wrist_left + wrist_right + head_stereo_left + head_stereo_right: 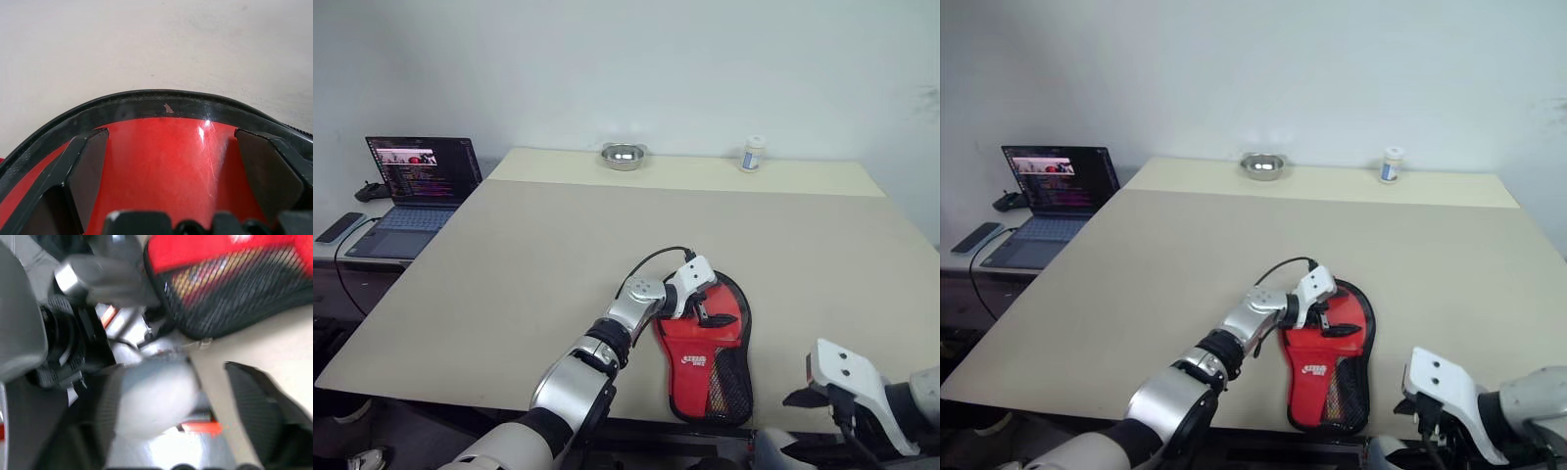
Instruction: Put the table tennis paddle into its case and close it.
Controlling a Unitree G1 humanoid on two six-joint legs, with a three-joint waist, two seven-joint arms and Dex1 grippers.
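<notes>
Paddle handle hidden under mesh pocket of case [710,357] on tabletop [558,255]. Left tool [705,305] spread over red face; right tool [195,396] spread, nearby.

This looks like a lab or test room set up for robot trials. A large plain beige table [558,255] stands against a bare white wall [705,69], with little on it. At the far edge sit 1 small metal bowl [624,156] and 1 small white bottle [754,154], well apart. On a lower desk to the far left an open laptop [416,191] shows windows of text and a picture, with a dark phone [339,227] beside it and a black cable [342,269] trailing down
</notes>
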